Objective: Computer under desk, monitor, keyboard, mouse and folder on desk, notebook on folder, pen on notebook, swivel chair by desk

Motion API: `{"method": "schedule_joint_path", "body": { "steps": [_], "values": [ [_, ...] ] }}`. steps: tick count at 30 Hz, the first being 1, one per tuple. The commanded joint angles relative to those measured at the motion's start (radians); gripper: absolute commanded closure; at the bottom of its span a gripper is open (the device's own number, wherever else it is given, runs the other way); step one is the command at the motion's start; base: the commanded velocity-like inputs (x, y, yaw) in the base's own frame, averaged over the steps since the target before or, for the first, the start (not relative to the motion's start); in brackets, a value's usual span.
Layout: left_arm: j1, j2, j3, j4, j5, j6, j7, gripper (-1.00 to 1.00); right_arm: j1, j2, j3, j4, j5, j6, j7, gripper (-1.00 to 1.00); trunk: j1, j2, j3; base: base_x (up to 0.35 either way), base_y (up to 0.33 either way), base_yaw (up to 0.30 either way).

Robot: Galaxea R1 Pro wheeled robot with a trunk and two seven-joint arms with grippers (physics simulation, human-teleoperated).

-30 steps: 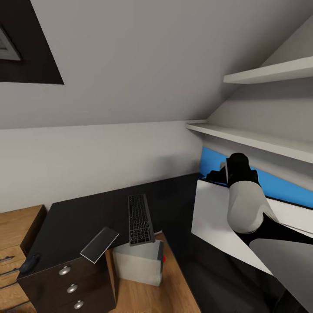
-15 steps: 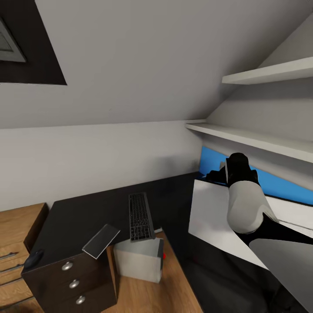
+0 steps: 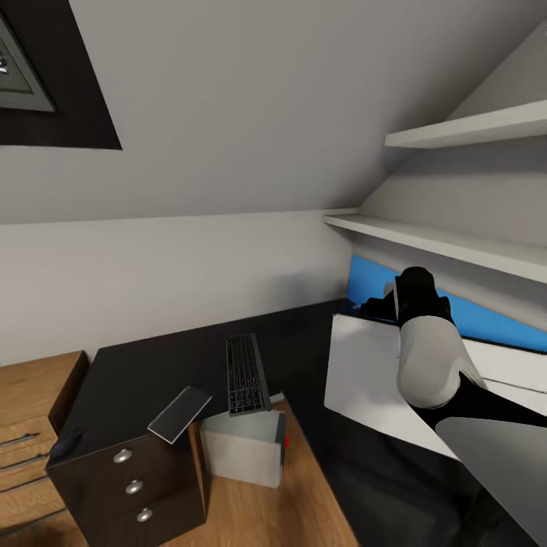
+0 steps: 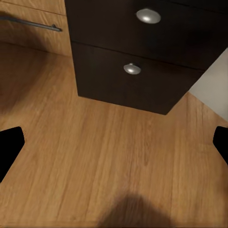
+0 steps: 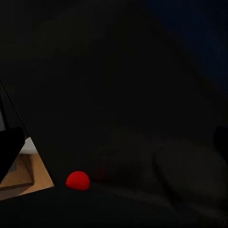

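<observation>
Mostly darkness, with a small red dot [image 5: 77, 180] beside a wedge of wood floor [image 5: 35, 168].

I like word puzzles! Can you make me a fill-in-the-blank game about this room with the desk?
1. The keyboard lies on the black ____.
2. The drawers under the desk have round ____ knobs.
3. The white computer stands on the ____ under the desk's edge.
4. The small dark mouse sits on the desk corner above the ____.

Missing words: desk; silver; floor; drawers
</observation>
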Motion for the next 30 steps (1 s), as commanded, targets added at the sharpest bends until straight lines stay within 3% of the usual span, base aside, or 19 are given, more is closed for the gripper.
{"method": "schedule_joint_path", "body": {
  "steps": [1,20,30],
  "values": [
    [-0.001,0.0,-0.002,0.0,0.01,-0.003,-0.005,-1.0,-0.001,0.001,-0.006,-0.002,0.019,0.0,0.008,-1.0,0.0,-0.002,-0.002,-0.213,0.0,0.0],
    [-0.001,-0.001,-0.002,-0.001,0.008,-0.003,-0.005,-1.0,-0.001,0.003,-0.007,0.0,0.018,-0.002,0.012,-1.0,0.0,-0.002,-0.002,-0.095,0.0,0.0],
    [-0.001,-0.003,-0.004,-0.001,0.006,-0.003,-0.006,-1.0,-0.002,0.017,-0.003,0.0,0.018,-0.002,0.013,-1.0,0.0,-0.002,-0.002,-0.007,0.0,0.0]
  ]
}}
